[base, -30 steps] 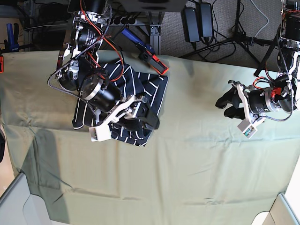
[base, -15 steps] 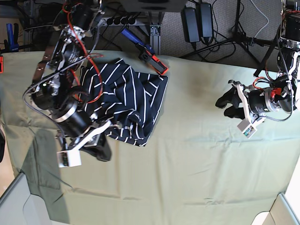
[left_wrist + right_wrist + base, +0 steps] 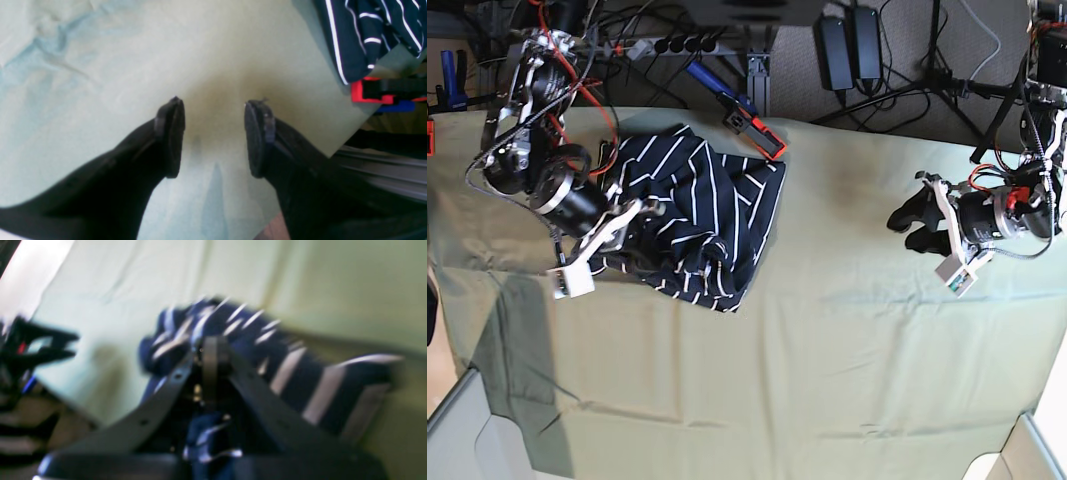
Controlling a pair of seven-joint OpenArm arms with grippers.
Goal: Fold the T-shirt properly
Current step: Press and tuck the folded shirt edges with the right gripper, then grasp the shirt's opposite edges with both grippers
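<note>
Right gripper [image 3: 213, 356]: jaws closed on nothing, above the dark navy fabric T-shirt with thin white stripes [image 3: 697, 210].
T-shirt: bunched on the pale green cloth [image 3: 827, 380], lying directly ahead of the right gripper.
Left gripper [image 3: 213, 136]: jaws spread, holding nothing, above bare cloth, well apart from the shirt.

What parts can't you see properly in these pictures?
- Right wrist view: motion blur smears the T-shirt, so its folds can't be read.
- Base view: the right end effector and arm hide the shirt's left edge.
- Left wrist view: the frame edge cuts off most of the shirt.
</note>
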